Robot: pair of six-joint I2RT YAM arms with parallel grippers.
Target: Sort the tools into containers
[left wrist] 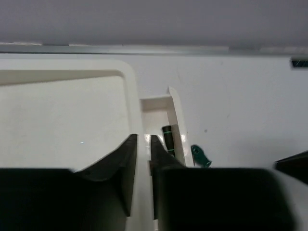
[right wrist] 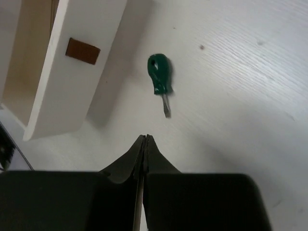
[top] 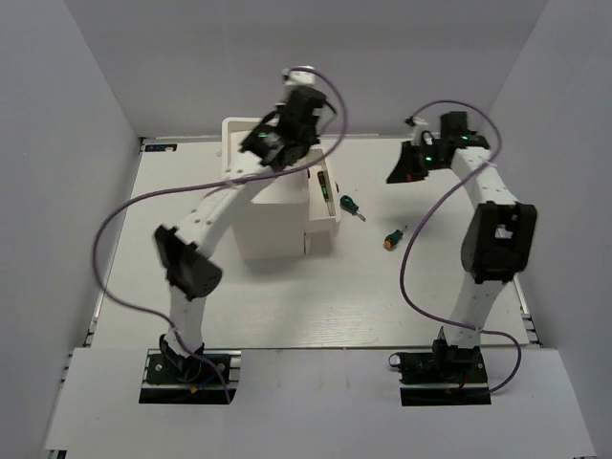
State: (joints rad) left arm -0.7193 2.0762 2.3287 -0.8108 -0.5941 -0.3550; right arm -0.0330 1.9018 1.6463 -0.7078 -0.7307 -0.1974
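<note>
White table (top: 382,296), white walls. 2 tools, a green screwdriver (top: 349,204) and an orange-green screwdriver (top: 393,237), lie right of the narrow bin (top: 322,237), which adjoins the tall bin (top: 277,225). Left gripper (left wrist: 143,144) is barely parted and empty; right gripper (right wrist: 145,139) is closed and empty. The right wrist view shows the narrow bin's brown label (right wrist: 83,51).

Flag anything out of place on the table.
Two tools lie loose on the table, unsorted: the green screwdriver and the orange-green screwdriver, both right of the narrow bin. Nothing looks spilled or damaged.

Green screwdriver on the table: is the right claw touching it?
Apart. The right wrist view shows a plain stretch of table between the right gripper, fingertips closed, and the green screwdriver.
</note>
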